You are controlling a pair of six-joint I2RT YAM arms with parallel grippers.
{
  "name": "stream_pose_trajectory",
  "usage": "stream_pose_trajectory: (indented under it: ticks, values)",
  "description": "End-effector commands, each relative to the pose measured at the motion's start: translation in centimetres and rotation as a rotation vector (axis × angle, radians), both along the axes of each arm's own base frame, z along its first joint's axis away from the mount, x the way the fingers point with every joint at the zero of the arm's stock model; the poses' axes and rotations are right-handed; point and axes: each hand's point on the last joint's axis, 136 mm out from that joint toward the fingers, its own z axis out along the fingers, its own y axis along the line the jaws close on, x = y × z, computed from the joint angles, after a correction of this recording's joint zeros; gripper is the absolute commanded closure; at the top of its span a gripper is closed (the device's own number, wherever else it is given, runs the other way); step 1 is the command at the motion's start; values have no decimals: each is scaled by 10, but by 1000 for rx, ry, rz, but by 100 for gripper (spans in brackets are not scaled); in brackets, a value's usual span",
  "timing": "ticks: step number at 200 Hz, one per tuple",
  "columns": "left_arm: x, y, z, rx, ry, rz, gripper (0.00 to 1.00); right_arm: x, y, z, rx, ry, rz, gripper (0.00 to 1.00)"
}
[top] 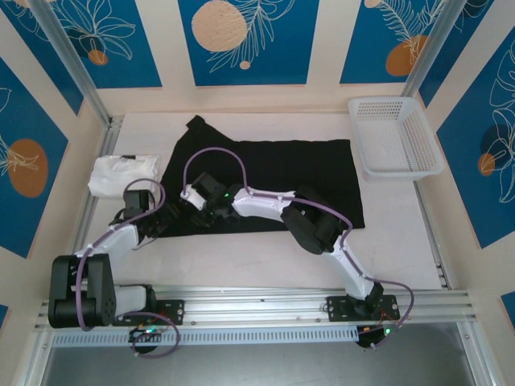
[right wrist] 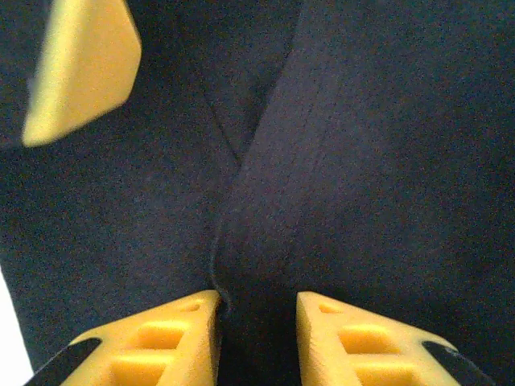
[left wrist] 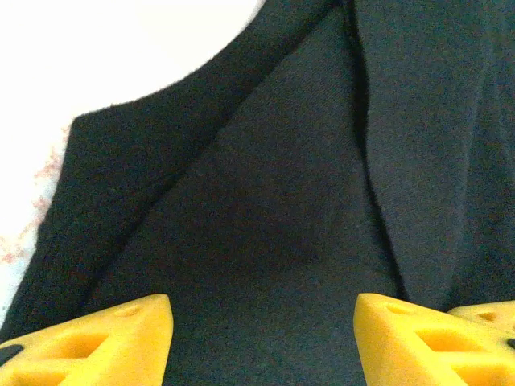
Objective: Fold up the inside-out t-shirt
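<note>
Two grippers work the near-left edge of your inside-out t-shirt [top: 282,173], spread on the middle of the counter [top: 241,261]: the left gripper [left wrist: 261,322] hangs released above the cloth, the right gripper [right wrist: 257,322] straddles a raised fold, clamped or not you cannot tell, probably to lift that edge over.

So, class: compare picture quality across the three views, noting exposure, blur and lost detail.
Top view: even light, sharp, but the shirt reads as flat black. Left wrist: the table is blown out white. Right wrist: dim, a yellow finger at upper left is blurred.
</note>
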Motion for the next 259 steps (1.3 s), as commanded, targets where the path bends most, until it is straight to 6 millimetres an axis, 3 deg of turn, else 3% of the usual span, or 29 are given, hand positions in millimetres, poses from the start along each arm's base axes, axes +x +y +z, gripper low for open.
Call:
stream_pose_trajectory:
  ticks: [1,37,49,65,86,102,122,142,164,186,212,259]
  values:
    - [-5,3,-8,-9,18,17,39,16,-3,10,20,5,-62,81]
    - [-10,8,-15,21,35,27,39,42,-14,34,97,41,-212,100]
    - [-11,9,-16,25,37,30,39,64,-30,44,122,68,-342,100]
    - [-10,9,-15,23,32,28,39,98,-67,49,152,153,-566,100]
    - [-6,9,-9,25,9,27,38,133,-106,40,220,308,-753,84]
    - [-3,10,-4,30,-7,27,36,145,-112,43,269,355,-747,66]
    - [4,10,6,26,-36,29,35,146,-117,56,263,319,-695,60]
    - [12,8,19,12,-80,34,34,140,-134,70,242,275,-674,58]
    - [28,2,40,-4,-157,17,35,118,-152,73,217,268,-646,58]
    - [51,-19,59,-14,-215,-57,35,93,-167,67,197,275,-647,58]
    - [78,-48,57,-20,-214,-134,35,71,-177,59,184,294,-654,58]
    - [122,-63,37,-25,-171,-166,37,56,-185,56,171,297,-656,58]
